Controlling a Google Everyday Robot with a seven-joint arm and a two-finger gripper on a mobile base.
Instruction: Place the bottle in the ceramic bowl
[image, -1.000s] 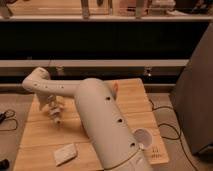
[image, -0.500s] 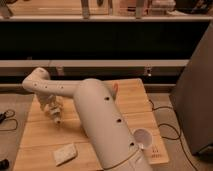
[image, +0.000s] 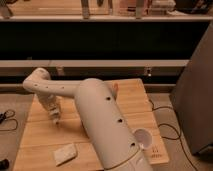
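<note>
My gripper (image: 54, 117) hangs at the end of the white arm (image: 100, 120), low over the left part of the wooden table (image: 45, 137). The bottle does not show; I cannot tell whether anything is in the gripper. The green ceramic bowl is out of view, perhaps hidden behind the arm's thick forearm, which covers the middle of the table.
A white cup (image: 142, 138) stands near the table's front right corner. A flat pale rectangular pad (image: 65, 153) lies at the front left. A small reddish thing (image: 115, 88) peeks out behind the arm. A dark counter runs behind the table, and a grey panel (image: 195, 95) stands at the right.
</note>
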